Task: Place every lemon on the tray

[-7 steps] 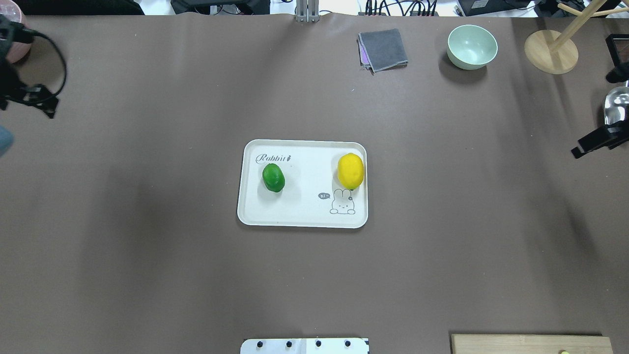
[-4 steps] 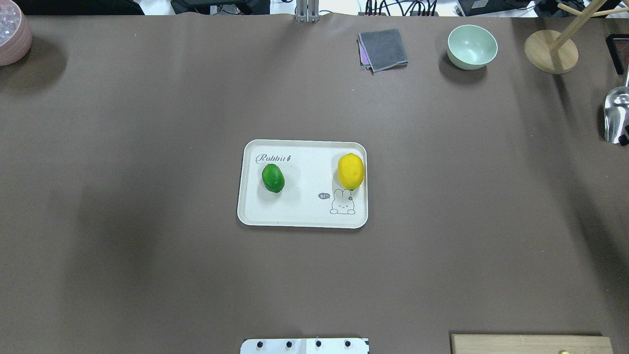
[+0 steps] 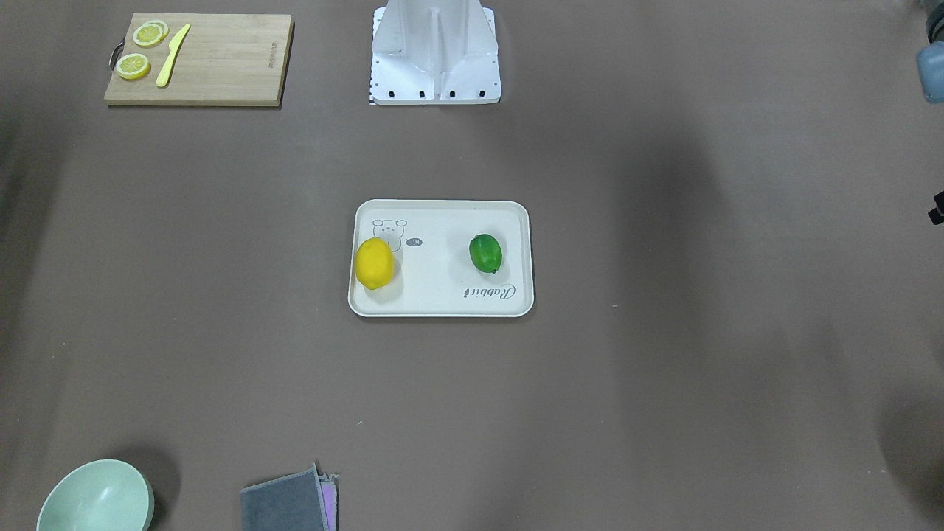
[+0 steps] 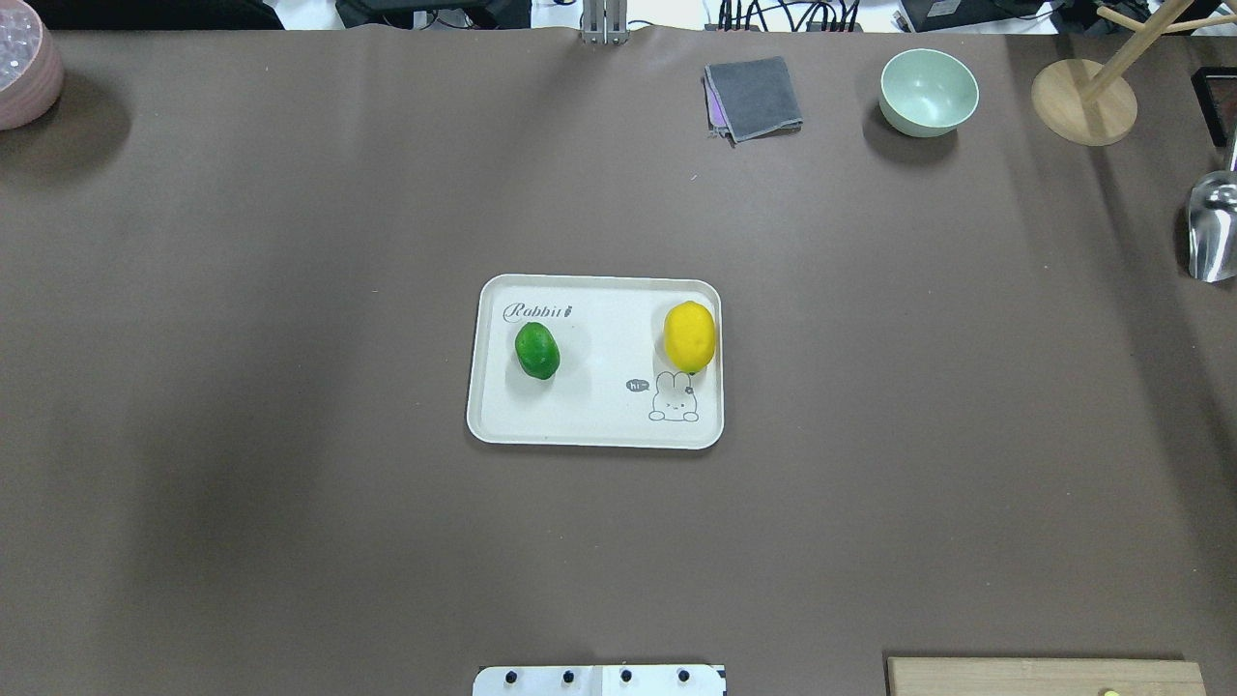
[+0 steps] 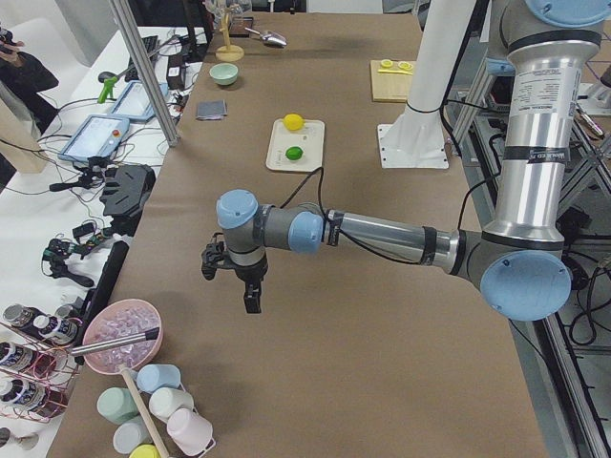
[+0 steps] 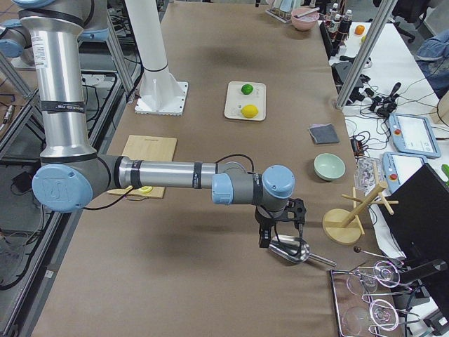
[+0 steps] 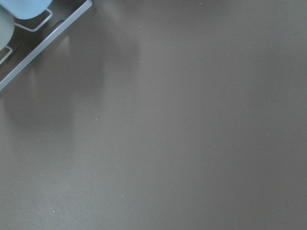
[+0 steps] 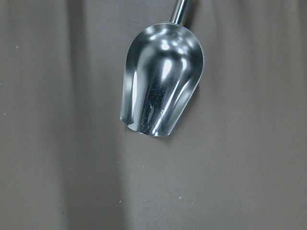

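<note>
the yellow lemon [image 4: 689, 335] and green lemon [image 4: 536, 350] are laid apart on the tray [image 4: 589, 430]. the left gripper [image 5: 231, 281] is pointed down near a pink bowl [image 5: 122, 334], the right gripper [image 6: 282, 228] over a metal scoop [image 6: 291, 250]; both grippers are wide open.

Desk: long rectangular desk under a matte brown cover [image 4: 290, 242]; broad soft shadows lie across it.
Adjoining furniture: white workbench [image 5: 24, 224] alongside one long edge.
Structure: bare aluminium post [image 5: 145, 72] between desk and workbench.
Light: even, diffuse.

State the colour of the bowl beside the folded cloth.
The bowl is pale green; overhead view.
</note>
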### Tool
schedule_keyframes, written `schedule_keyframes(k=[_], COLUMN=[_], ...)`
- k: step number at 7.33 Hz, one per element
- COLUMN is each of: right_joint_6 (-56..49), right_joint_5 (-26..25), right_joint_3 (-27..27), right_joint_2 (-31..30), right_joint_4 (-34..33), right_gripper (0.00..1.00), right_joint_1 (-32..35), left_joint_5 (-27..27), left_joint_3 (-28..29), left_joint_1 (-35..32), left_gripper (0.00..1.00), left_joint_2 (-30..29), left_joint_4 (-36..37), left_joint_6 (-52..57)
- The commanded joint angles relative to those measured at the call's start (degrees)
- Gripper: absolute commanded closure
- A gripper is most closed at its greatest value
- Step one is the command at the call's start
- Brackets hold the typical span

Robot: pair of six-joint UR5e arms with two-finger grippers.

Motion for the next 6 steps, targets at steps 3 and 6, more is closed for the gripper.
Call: schedule_keyframes(k=[3,6], right_joint_6=[-0.08,0.63], right_joint_5=[0.45,0.81], right_joint_3=[3.99,7.60], right_joint_2=[-1.24,-3.53], right_joint_4=[-3.25,-6.95], right_gripper=[0.01,0.01], right_joint_1=[1.75,1.40], left_joint_5=[-0.55,-0.72], left_joint_3=[1.48,0.96], left_joint_1=[-6.40,-6.67], left_gripper=[0.01,0.01], left_joint_2=[6.49,7.40], left_joint_4=[-5.04,-6.91], left_joint_6=[11.35,11.13])
